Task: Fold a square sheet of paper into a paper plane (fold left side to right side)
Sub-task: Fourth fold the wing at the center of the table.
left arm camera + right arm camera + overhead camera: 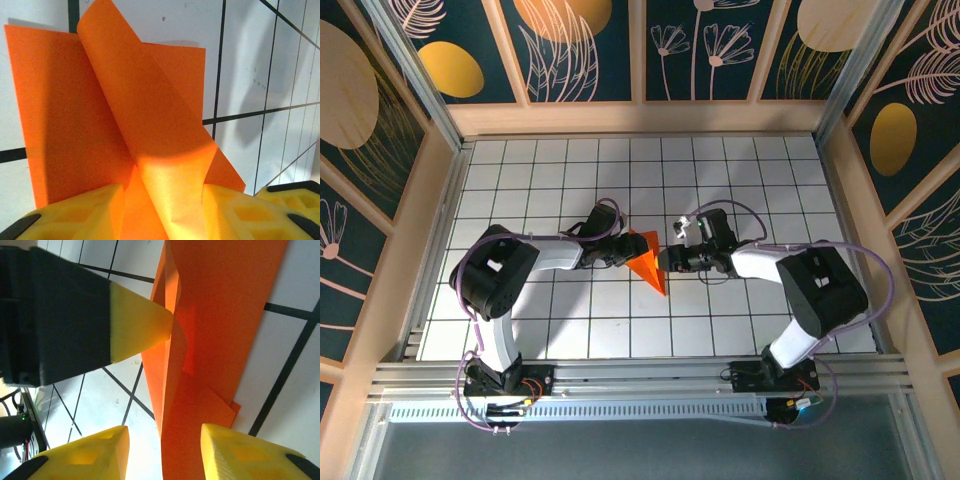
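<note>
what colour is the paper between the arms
Bright orange paper, clearest in the left wrist view.

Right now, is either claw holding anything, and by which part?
Left claw is open around the folded orange paper at the raised fold near its left edge. Right claw straddles the paper, jaws open, no grip visible.

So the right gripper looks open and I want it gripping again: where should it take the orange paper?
Probably the raised flap of the orange paper, which stands on edge between the right gripper fingers. Come in from the right side, level with the table, and close across the thin flap, away from where the left gripper straddles it.
</note>
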